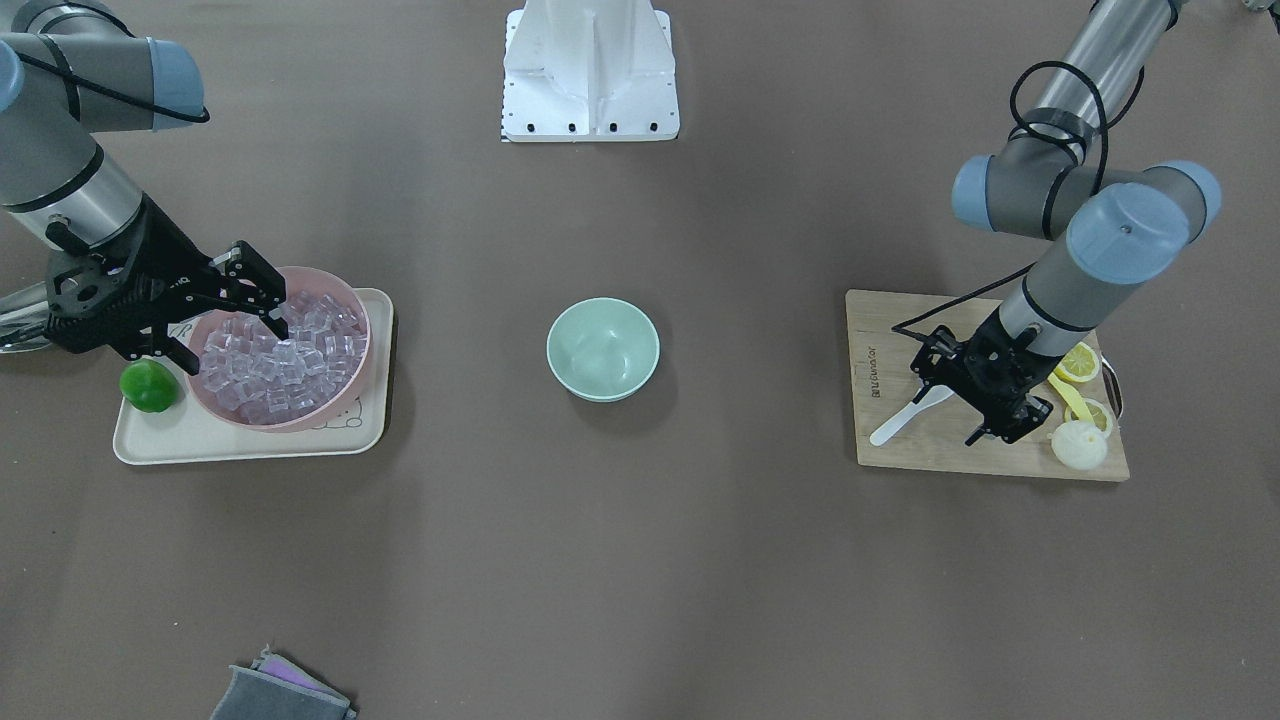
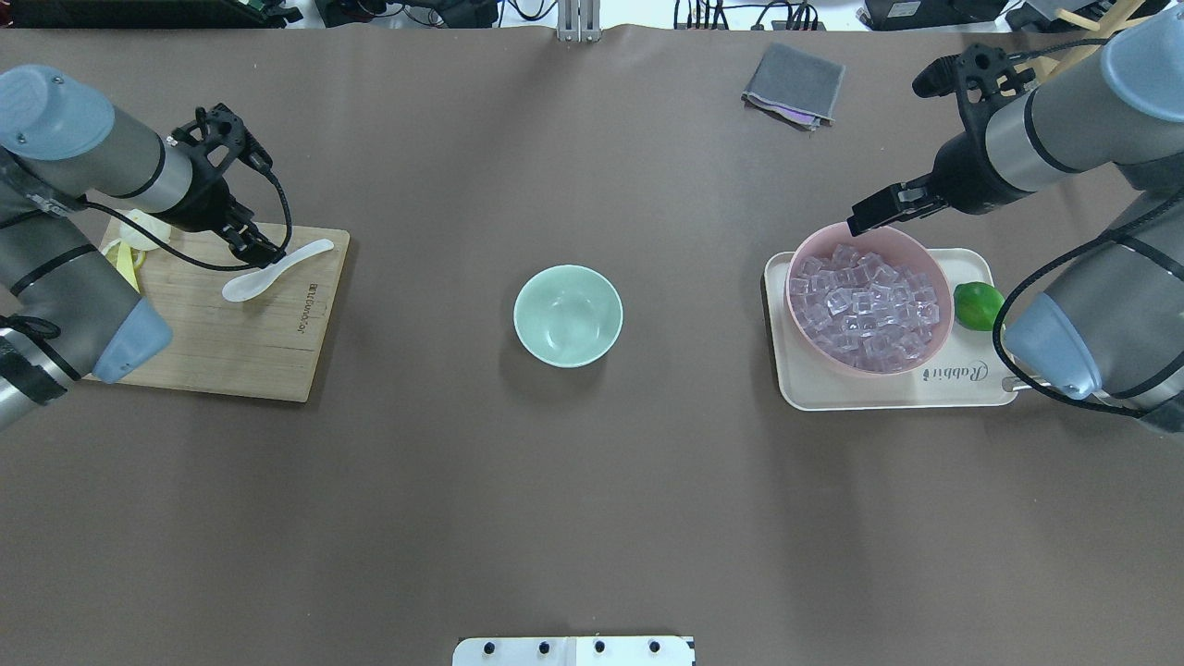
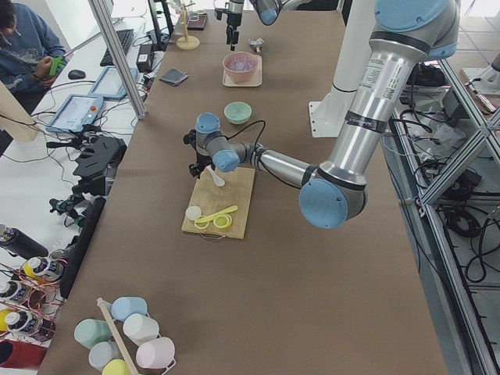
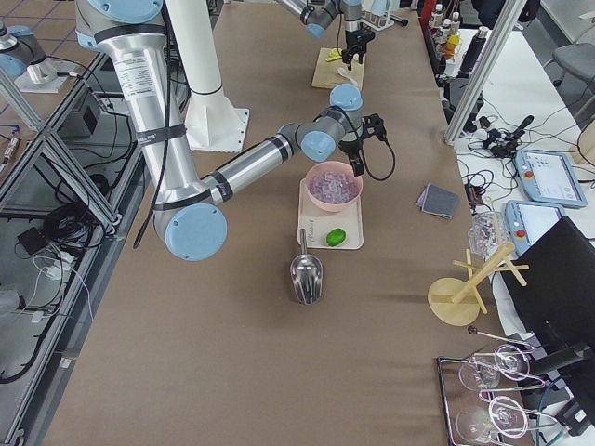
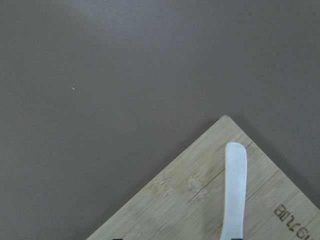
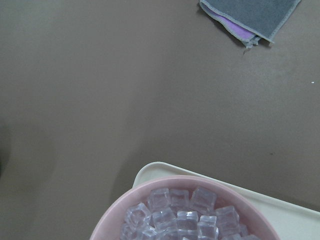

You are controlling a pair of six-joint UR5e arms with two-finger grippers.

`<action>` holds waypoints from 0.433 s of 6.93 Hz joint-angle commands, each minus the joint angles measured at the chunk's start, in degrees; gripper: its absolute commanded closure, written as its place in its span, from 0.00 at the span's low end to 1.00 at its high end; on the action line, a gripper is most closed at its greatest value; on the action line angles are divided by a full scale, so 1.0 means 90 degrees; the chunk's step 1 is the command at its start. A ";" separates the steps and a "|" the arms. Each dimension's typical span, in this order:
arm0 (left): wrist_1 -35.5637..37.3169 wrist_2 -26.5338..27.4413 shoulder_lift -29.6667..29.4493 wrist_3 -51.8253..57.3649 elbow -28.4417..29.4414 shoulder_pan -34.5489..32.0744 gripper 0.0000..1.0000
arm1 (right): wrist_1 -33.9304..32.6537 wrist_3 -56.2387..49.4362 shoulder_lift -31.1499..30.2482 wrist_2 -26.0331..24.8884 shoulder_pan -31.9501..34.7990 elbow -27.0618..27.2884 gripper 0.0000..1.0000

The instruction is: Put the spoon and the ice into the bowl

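My left gripper [image 2: 259,250] is hanging open, empty, over the white plastic spoon [image 2: 277,270]; my right gripper [image 1: 280,312] too, over clear ice cubes [image 1: 280,365]. Both side cameras are showing the metal scoop [image 4: 307,272] on the brown table [image 4: 232,353].

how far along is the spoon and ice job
Nothing done yet: the bowl is empty. In hand: the left gripper sits low over the spoon, which lies on the cutting board; the right gripper, open, hangs over the ice in the pink bowl. Left: grasp both, carry them over, drop them in.
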 commanded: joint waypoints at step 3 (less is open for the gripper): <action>0.0062 -0.0020 -0.0032 -0.0034 0.0050 0.0176 0.41 | -0.0011 0.0019 -0.0024 -0.0001 -0.0032 0.0019 0.05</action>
